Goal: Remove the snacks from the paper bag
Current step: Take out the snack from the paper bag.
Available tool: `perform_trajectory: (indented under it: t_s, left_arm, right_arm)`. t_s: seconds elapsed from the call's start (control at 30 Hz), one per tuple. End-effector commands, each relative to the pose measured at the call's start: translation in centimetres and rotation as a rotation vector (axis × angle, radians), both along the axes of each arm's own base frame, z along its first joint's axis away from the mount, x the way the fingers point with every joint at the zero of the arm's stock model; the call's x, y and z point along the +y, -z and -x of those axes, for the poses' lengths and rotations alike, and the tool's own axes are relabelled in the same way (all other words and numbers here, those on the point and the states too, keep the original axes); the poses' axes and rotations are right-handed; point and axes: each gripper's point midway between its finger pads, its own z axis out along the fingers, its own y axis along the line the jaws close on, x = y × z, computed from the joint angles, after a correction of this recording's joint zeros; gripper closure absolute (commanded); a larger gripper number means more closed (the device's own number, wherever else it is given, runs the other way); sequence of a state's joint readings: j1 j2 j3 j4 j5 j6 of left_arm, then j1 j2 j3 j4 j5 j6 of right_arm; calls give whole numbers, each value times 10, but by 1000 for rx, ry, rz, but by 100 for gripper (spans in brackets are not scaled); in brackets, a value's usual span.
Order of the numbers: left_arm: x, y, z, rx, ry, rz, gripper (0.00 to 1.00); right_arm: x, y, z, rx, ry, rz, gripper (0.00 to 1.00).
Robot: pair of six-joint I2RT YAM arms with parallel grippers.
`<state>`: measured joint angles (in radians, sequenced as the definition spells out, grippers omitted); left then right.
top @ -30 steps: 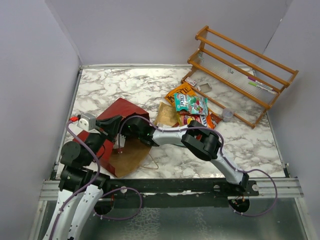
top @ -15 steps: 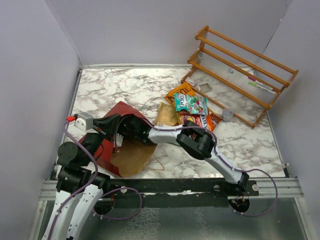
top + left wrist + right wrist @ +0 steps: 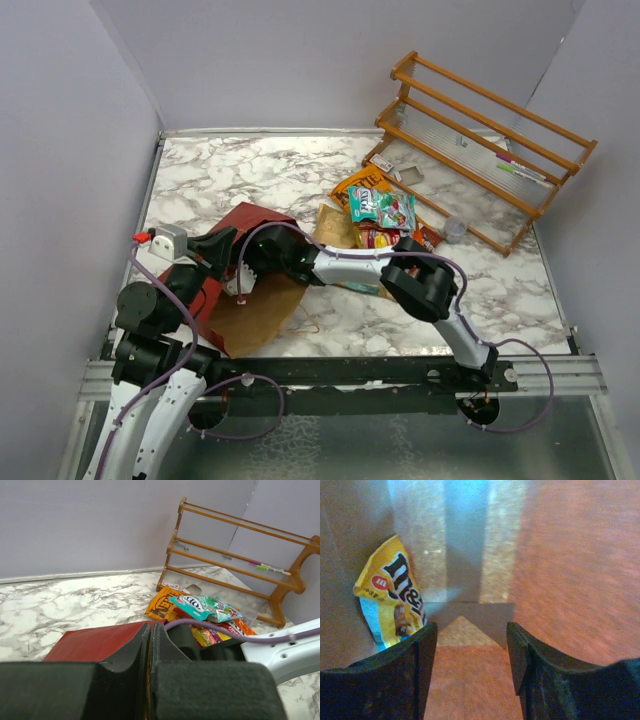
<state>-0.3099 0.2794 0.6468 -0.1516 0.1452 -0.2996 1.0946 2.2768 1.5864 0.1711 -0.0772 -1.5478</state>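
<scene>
The paper bag [image 3: 252, 222] lies on its side at the left, dark red outside, brown inside [image 3: 255, 312]. My left gripper [image 3: 222, 246] is shut on the bag's upper edge [image 3: 95, 641], with the paper pinched between the jaws [image 3: 150, 630]. My right gripper [image 3: 252, 268] is open and reaches inside the bag. In the right wrist view a yellow M&M's packet [image 3: 392, 600] leans on the bag's inner wall, just left of my open gripper [image 3: 472, 632]. The other snacks lie piled outside: a teal pack [image 3: 382, 207], an orange Kettle bag [image 3: 352, 187], a tan bag [image 3: 333, 230] and a red pack [image 3: 400, 242].
The wooden slatted rack [image 3: 490, 130] stands at the back right, with a small grey cup [image 3: 455, 229] by its foot. The bag's string handle [image 3: 305, 325] lies on the marble near the front. Grey walls close in the left, back and right.
My left gripper has kept holding the bag's edge in place. My right arm has shifted, with its gripper still inside the bag.
</scene>
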Motion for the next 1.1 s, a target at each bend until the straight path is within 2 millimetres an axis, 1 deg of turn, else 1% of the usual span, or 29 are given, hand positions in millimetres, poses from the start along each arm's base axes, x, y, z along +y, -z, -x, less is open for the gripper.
perform_trajectory:
  t_s: [0.0,0.07,0.17,0.43,0.57,0.67,0.73,0.8,0.93,1.0,1.07]
  left_arm:
    - [4,2,-3,-9,-25,-19,99]
    - [3,0,-2,-14,-21,-25,99]
    - [3,-2,-1,-21,-17,-33,99]
    - [-6,-9,6,-53,42,-26,99]
    - [-8,-12,7,-62,55,-20,99]
    - [-10,-13,9,-65,69,-22,99]
    - [-10,-13,9,-65,69,-21,99]
    - [-11,-13,10,-66,76,-17,99]
    - [-14,-12,9,-68,93,-14,99]
    - [-13,-11,8,-65,82,-18,99]
    - [-9,-7,4,-55,53,-19,99]
  right_arm:
    - [-7,-38,39,150,-57,-48,40]
    - [-12,-34,46,173,-61,-27,37]
    - [-18,-28,51,205,-57,-13,34]
    - [-20,9,62,279,-79,62,32]
    - [-16,17,59,284,-70,50,31]
    - [-13,28,58,295,-70,76,30]
    - [-10,32,54,283,-61,66,30]
    - [-5,30,46,253,-42,41,30]
    - [5,29,46,248,-47,16,30]
    - [6,25,48,266,-39,-10,30]
    - [2,17,49,284,-16,-40,30]
